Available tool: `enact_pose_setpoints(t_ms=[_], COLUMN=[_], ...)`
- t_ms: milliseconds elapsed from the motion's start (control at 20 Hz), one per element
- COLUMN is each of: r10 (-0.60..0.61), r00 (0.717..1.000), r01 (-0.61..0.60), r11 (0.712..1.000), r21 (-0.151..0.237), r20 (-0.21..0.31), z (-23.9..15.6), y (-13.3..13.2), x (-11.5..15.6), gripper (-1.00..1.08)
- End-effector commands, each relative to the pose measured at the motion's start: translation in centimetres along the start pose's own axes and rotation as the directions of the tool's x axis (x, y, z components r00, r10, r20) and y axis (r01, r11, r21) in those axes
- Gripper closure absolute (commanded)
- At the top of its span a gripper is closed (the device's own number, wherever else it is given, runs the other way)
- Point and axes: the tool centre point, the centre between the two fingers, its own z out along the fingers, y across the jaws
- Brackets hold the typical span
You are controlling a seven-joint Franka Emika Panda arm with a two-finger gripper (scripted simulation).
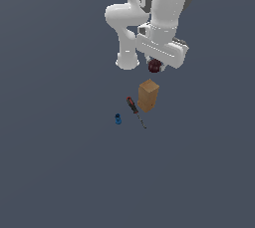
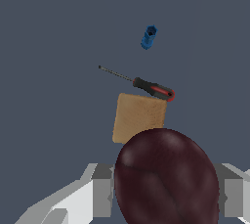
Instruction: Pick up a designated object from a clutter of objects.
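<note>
A: Where do we find the maroon lump (image 2: 166,179), and which way does it run?

B: We see it held under the gripper (image 1: 155,66), above the tan box (image 1: 148,95). In the wrist view it fills the foreground as an egg-like shape, its long axis tilted slightly off that picture's vertical. In the exterior view it looks nearly round, so we cannot tell its direction there.

A: How many of each do we count?

B: One lump, one box standing upright, one red-handled screwdriver (image 1: 135,111) lying flat just beside the box toward the exterior view's left, and one small blue object (image 1: 118,119) farther that way, apart from the rest.

A: And the fingers?

B: We see grey fingers (image 2: 101,196) on both sides of the lump, touching it, spread only by its width and clamped on it.
</note>
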Motion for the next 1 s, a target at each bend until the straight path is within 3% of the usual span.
enact_pose_setpoints(t_ms=[0,500,950], r10=[0.000,-0.001,-0.001], r00=[1.000,1.000,1.000], r01=[0.000,0.001,0.001], r11=[1.000,1.000,1.000], r21=[0.000,0.002,0.003], r20=[0.001,0.003,0.004], z=[-2.3,-10.9,-15.2], y=[-0.9,-4.7,-6.8], x=[-1.0,-4.6,-6.2], gripper=[1.08,1.08,1.08])
